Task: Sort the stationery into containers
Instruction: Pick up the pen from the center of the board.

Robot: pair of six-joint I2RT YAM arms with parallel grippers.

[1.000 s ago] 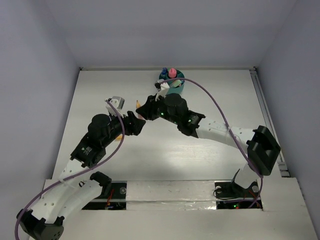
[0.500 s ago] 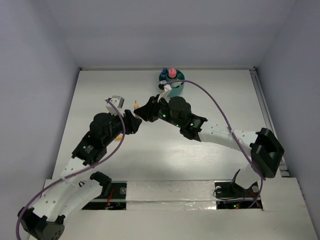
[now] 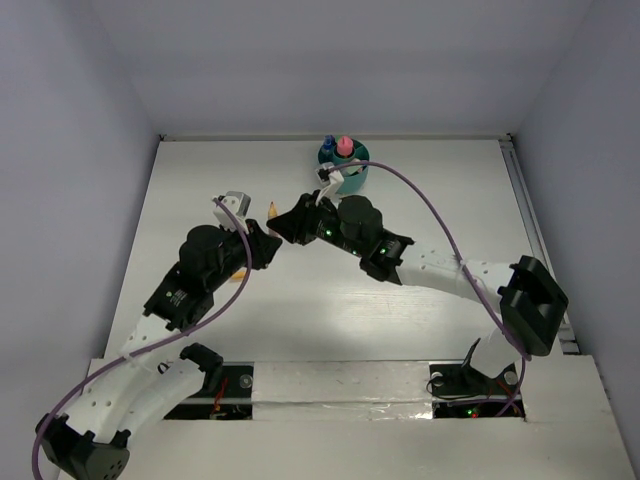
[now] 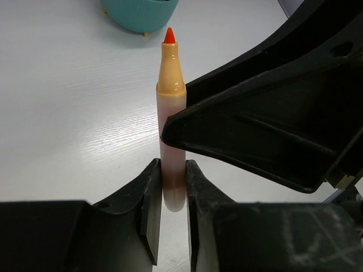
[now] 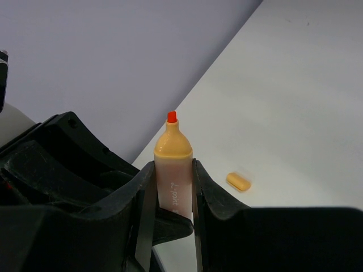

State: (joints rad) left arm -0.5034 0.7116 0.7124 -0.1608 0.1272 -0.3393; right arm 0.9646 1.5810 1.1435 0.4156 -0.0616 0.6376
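An uncapped orange highlighter with a red tip is held off the table between both arms. My left gripper is shut on its blunt rear end. Further up the barrel, my right gripper is shut on the same highlighter. From above, the two grippers meet left of centre, left gripper and right gripper, with the highlighter tip poking out. The teal cup stands at the back and holds a blue-capped marker and a pink-capped item.
A small orange cap lies loose on the white table beside the grippers. The teal cup's wall shows beyond the highlighter tip. Grey walls close in the table on three sides.
My left gripper's jaws have closed onto the highlighter's rear end. Both arms shifted slightly; the right gripper kept its grip.
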